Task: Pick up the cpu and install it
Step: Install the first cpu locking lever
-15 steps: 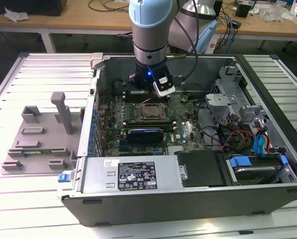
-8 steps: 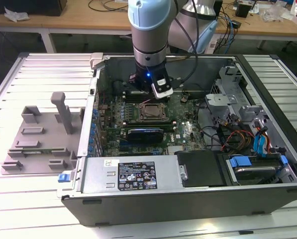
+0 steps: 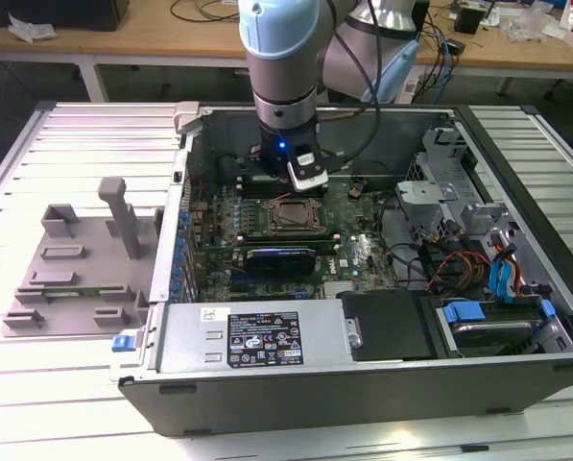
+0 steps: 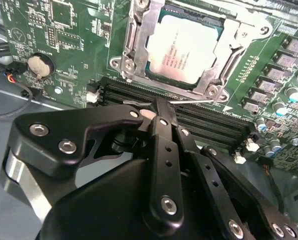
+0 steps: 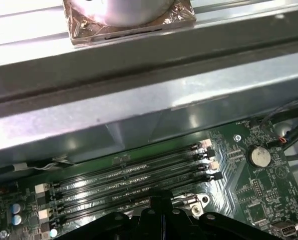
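Note:
The cpu (image 4: 184, 46), a square chip with a shiny silver-grey top, lies flat in the motherboard socket with the metal frame (image 4: 214, 75) around it. In the exterior view the cpu (image 3: 293, 217) sits mid-board inside the open computer case. My gripper (image 4: 156, 106) hangs just beside the socket, over the black memory slots (image 4: 208, 117). Its black fingers meet at the tips and are shut on nothing. A thin metal lever (image 4: 188, 101) runs right by the tips. In the first wrist view the gripper (image 5: 158, 206) is above the memory slots (image 5: 129, 182).
The case wall (image 3: 267, 336) surrounds the green motherboard (image 3: 353, 254). Cables and blue-tabbed drive bays (image 3: 488, 288) fill the exterior view's right. A grey fixture block (image 3: 75, 274) lies on the slatted table at that view's left. A coin battery (image 4: 38, 65) sits near the socket.

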Action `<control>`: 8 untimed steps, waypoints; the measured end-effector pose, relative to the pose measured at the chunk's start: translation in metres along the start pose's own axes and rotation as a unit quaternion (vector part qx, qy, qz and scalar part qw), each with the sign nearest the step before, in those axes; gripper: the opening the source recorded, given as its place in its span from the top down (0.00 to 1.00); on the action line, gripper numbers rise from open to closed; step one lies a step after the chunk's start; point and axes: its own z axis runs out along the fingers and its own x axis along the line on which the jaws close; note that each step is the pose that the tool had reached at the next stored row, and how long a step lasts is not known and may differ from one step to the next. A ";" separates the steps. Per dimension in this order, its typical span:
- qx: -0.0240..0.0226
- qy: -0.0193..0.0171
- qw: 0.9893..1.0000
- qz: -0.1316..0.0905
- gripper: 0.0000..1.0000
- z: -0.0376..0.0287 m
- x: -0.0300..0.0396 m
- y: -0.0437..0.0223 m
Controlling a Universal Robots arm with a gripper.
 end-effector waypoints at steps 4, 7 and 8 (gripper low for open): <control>0.003 -0.004 1.000 0.004 0.89 0.0025 0.0027 0.0005; 0.012 -0.009 1.000 0.012 0.89 0.0063 0.0034 0.0004; 0.013 -0.011 1.000 0.017 0.89 0.0068 0.0034 0.0005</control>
